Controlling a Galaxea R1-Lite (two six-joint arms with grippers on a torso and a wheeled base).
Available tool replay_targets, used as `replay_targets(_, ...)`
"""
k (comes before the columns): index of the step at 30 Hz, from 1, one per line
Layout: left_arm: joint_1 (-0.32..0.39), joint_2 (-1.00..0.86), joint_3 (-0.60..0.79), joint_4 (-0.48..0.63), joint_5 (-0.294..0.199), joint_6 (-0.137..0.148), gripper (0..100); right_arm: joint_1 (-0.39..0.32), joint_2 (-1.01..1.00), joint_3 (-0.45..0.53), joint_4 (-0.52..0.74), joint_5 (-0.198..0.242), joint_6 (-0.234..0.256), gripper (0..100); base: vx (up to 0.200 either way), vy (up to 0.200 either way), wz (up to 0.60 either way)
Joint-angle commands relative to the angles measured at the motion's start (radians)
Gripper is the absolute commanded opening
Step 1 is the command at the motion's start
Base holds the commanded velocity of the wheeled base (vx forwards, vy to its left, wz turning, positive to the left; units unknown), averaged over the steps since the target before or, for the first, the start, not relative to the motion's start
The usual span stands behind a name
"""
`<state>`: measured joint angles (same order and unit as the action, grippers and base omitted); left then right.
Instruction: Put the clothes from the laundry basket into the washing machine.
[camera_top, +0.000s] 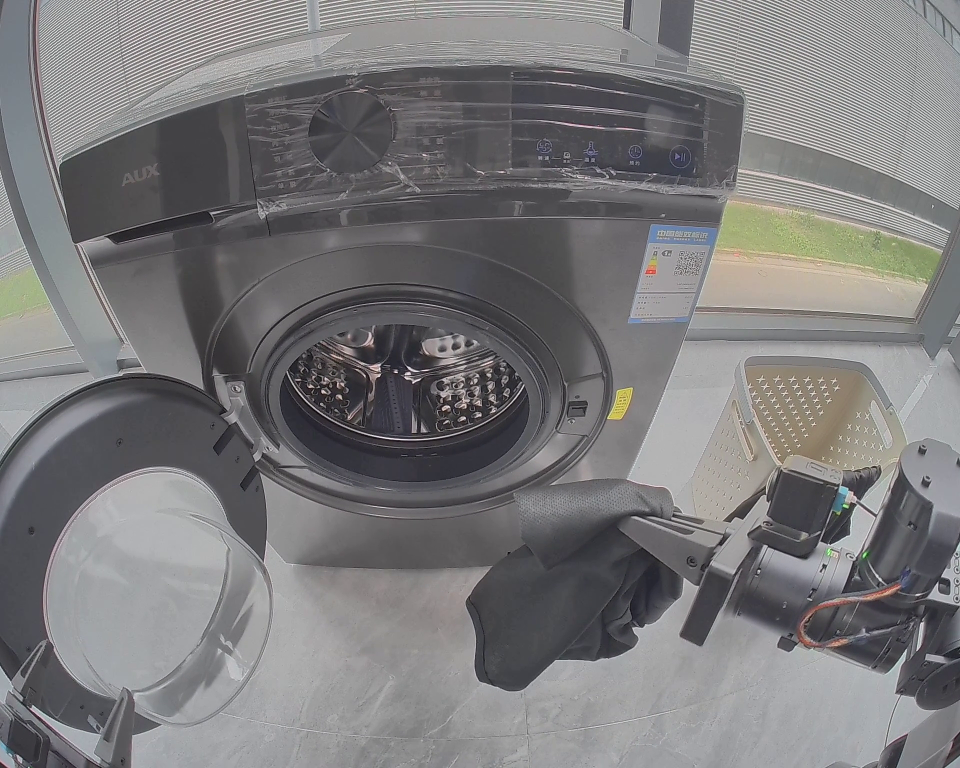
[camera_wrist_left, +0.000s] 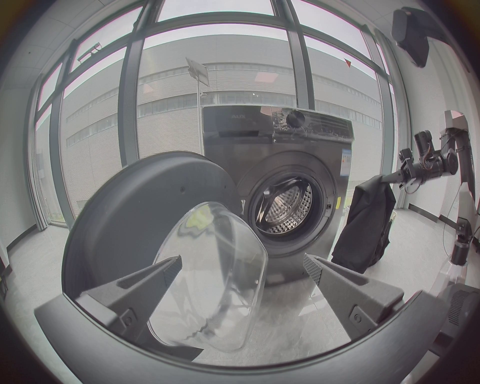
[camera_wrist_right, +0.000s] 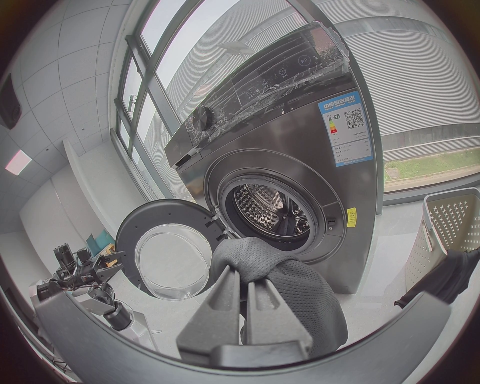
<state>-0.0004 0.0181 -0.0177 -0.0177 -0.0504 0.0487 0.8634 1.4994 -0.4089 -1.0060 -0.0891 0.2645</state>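
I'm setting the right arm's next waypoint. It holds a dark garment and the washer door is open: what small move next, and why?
Probably carry the right gripper forward and toward the robot's left, up to the drum opening. It is shut on the dark garment, which hangs outside, below the opening, and the door stands swung aside.

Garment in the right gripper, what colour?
Garment is dark grey, near black; head view shows it best.

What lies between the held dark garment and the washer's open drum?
Nothing: the stretch from garment to drum is bare, as the head view shows.
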Motion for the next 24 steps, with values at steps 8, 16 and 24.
replay_targets(8, -0.194, 0.399, -0.298, -0.074, -0.158, -0.093, 100, 0.029, 0.084, -0.116, -0.045, 0.0, 0.036, 0, 0.0, 0.0, 0.0)
replay_targets(16, -0.365, 0.738, -0.295, -0.216, -0.246, -0.179, 100, 0.026, 0.194, -0.217, -0.126, -0.011, 0.065, 0, 0.0, 0.0, 0.0)
replay_targets(24, -0.388, 1.034, -0.292, -0.443, -0.31, -0.175, 100, 0.022, 0.228, -0.246, -0.131, -0.017, 0.067, 0, 0.0, 0.0, 0.0)
